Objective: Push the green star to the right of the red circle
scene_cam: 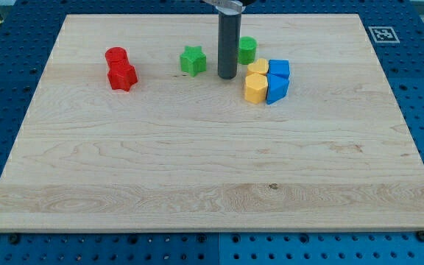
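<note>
The green star lies on the wooden board near the view's top, left of centre. The red circle lies further to the view's left, touching a red star just below it. My tip rests on the board to the right of the green star, a short gap apart from it. A green round block sits just right of the rod, partly hidden behind it.
A cluster lies right of my tip: a yellow heart, a yellow hexagon, and two blue blocks. A black-and-white marker tag is at the board's top right corner.
</note>
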